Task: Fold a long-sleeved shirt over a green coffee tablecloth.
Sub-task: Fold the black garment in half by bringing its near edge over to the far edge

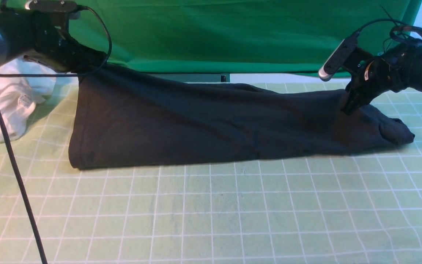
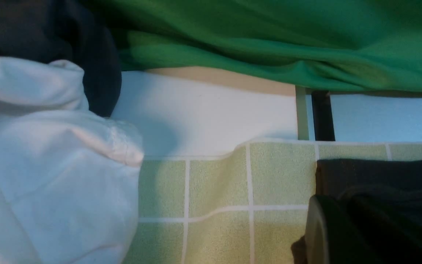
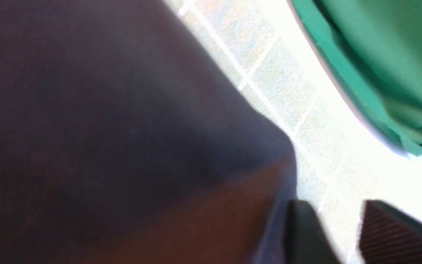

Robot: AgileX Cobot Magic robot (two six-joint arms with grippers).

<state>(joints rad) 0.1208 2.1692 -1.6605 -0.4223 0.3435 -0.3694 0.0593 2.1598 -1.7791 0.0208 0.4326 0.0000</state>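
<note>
While left gripper (image 1: pixel 87 63) pinches a corner of the long-sleeved shirt (image 1: pixel 196 124) up off the green coffee tablecloth (image 1: pixel 211 212), right gripper (image 1: pixel 351 105) has its jaws apart, tips touching fabric. Shirt lies stretched across tablecloth's far half. White garment (image 1: pixel 9 99) on tablecloth's far-left edge.

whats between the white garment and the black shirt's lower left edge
Front view: only bare green coffee tablecloth separates the white garment from the long-sleeved shirt there.

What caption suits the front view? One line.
Left gripper holds one end of the long-sleeved shirt above the green coffee tablecloth; right gripper open at the other.
</note>
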